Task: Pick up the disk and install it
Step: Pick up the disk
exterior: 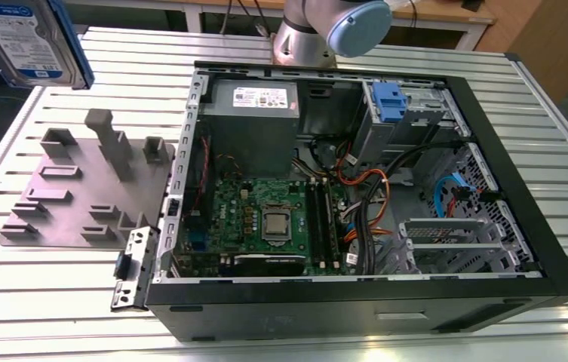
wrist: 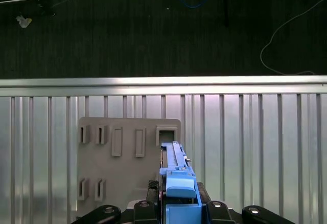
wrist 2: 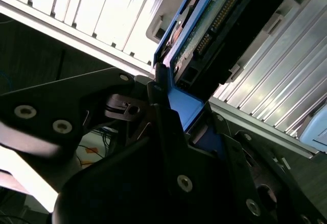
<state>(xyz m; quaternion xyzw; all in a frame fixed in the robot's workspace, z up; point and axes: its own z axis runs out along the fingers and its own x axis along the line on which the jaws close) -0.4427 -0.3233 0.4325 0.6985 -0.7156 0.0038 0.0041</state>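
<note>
Above the ribbed metal table (exterior: 62, 290), the tool (wrist: 179, 204) tight around the blue-and-white-labelled disk (exterior: 27, 38).

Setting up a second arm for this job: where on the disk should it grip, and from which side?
Grip the disk across its two flat faces near one long edge, coming in from that side. It is thin and flat, so the faces give broad parallel surfaces. The gripper appears shut on it that way, holding it edge-on above the grey holder plate.
</note>
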